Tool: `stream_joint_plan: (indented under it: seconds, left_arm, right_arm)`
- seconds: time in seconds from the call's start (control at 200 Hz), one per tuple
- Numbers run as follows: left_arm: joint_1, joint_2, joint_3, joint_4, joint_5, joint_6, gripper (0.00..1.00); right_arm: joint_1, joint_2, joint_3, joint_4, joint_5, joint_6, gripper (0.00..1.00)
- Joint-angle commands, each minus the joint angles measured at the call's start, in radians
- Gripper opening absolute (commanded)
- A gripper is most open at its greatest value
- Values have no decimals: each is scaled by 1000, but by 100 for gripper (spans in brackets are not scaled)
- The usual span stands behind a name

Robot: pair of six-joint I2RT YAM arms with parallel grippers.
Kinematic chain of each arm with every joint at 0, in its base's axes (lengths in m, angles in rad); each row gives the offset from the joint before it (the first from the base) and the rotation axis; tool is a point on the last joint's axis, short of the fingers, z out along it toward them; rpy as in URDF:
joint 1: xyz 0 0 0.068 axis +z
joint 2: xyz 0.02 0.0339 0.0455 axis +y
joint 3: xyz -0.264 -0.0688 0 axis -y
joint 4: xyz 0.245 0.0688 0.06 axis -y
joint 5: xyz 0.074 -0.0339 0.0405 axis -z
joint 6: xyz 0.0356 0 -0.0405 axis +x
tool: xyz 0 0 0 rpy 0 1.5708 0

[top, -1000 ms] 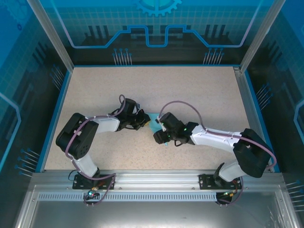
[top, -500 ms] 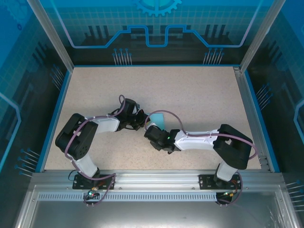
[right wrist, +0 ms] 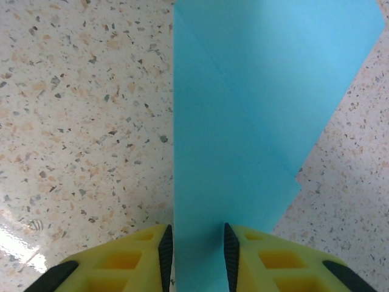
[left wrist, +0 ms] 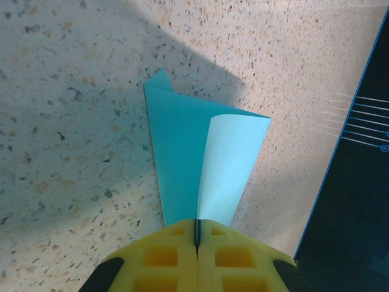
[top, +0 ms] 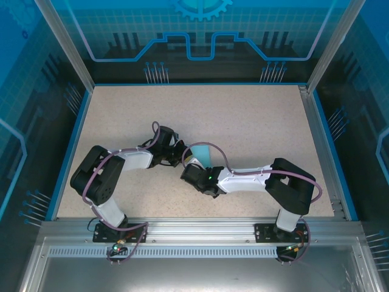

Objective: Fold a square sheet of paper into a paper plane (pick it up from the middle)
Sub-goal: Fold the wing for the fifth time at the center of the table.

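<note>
Right arm (top: pixel 249 178) swung in leftward since a second ago, elbow doubled back at 4 o'clock. right gripper (right wrist: pixel 194 246) astride 6 o'clock edge of square sheet of paper (right wrist: pixel 255 91), jaws narrowly parted. left gripper (left wrist: pixel 196 230), reaching from 9 o'clock, clenched on sheet's tip. Sheet mid-table, part-folded, one flap curling. Bare table (top: pixel 255 115) open 10 to 2 o'clock, blue rim (top: pixel 194 84) beyond.

Speckled table (top: pixel 261 121) under folded light-blue paper (right wrist: pixel 255 91)
</note>
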Motion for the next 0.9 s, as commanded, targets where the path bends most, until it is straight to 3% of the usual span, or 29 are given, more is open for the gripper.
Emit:
stream_joint_plan:
  seconds: [0.0,0.615,0.695,0.895]
  left_arm:
    - [-5,-31,-4,-29,-8,16,5]
    - [-5,-47,8,-57,-10,20,7]
    - [-5,-51,9,-60,-10,16,13]
    - [-4,-102,12,-152,-79,27,43]
  right_arm:
    - [22,8,29,-27,27,24,29]
    - [22,10,33,-28,48,20,15]
    - [20,11,29,-18,39,14,13]
    - [-21,-18,-18,70,-90,-33,11]
